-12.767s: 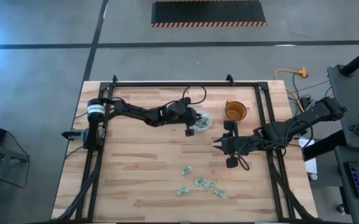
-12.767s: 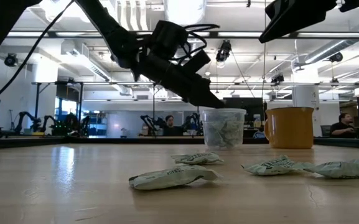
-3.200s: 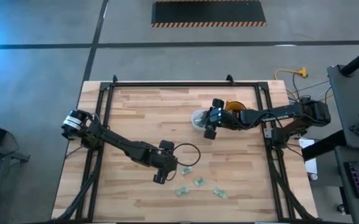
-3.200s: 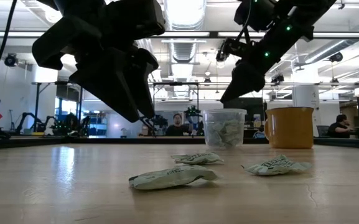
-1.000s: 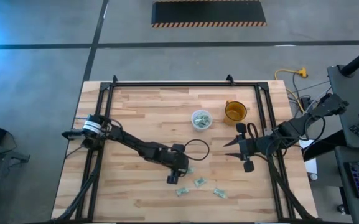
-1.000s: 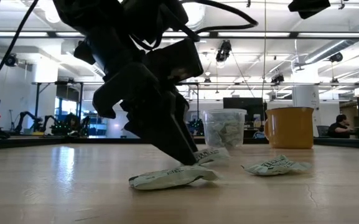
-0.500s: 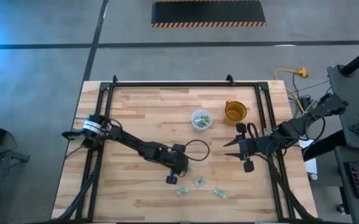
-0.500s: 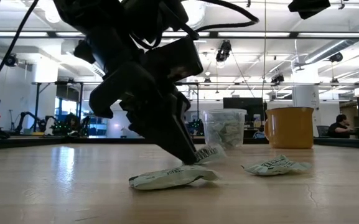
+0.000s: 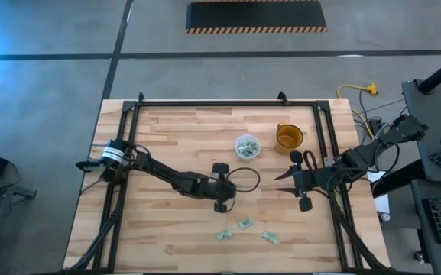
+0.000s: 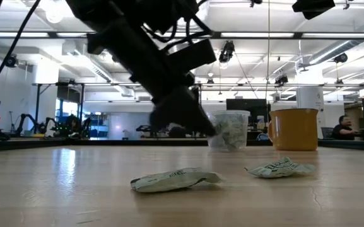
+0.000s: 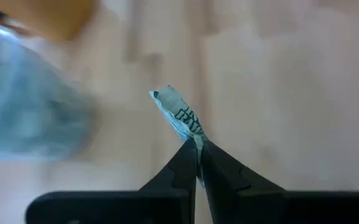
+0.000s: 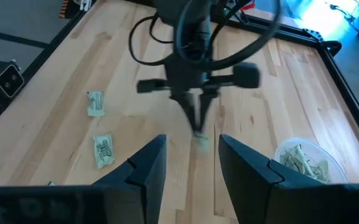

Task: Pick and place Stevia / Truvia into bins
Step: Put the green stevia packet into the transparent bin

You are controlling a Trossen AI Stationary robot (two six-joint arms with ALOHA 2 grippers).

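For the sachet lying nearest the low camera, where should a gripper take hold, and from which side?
Judging by its pose, the sachet lies flat on the table, crumpled, with one end curling up slightly. Come from straight above and pinch that raised end or a crease across the short width; a level approach would likely just push it. The left gripper holds another sachet by one end like this.

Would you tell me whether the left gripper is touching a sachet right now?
Touching. The left wrist view shows the left gripper shut on the sachet, its end pinched between the fingertips.
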